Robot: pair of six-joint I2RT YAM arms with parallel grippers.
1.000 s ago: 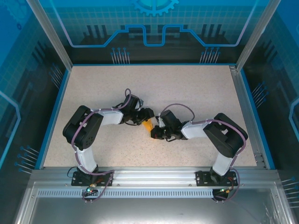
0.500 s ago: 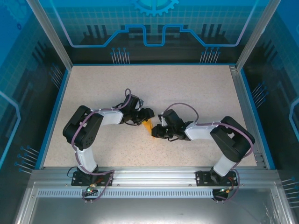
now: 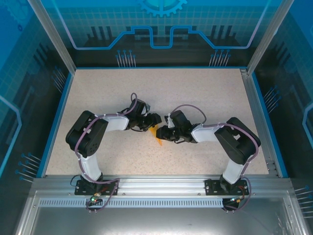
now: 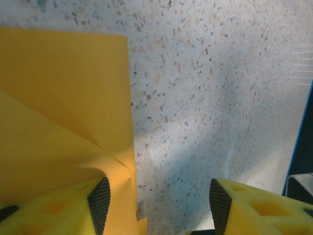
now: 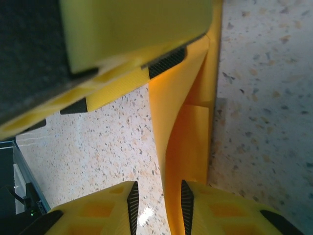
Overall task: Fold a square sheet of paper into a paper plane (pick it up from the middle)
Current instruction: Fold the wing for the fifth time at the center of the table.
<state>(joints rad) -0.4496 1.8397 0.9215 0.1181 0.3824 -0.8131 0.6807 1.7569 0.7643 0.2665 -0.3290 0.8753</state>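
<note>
Table [image 3: 205, 93]: speckled beige top with a blue rim. Left arm [image 3: 93, 132] extended from 8 o'clock and right arm [image 3: 230, 139] from 4 o'clock, and the 2 heads were close together near table centre.

Left gripper [image 3: 155, 119] sat at 11 o'clock of the square sheet of paper [image 3: 157, 133]. Right gripper [image 3: 164, 134] sat at 3 o'clock of it. Both were just beside the sheet.

The sheet was orange-yellow, partly creased, and lay on the table between the 2 grippers.

Left wrist view: jaws were spread wide with nothing clamped. 1 finger [image 4: 100, 198] was over the sheet's edge; the other was over bare table.

Right wrist view: jaws were parted narrowly and not clamped. A raised flap of the sheet stood between the pads, against 1 pad [image 5: 187, 198]. Bare table showed between the flap and the other pad.
</note>
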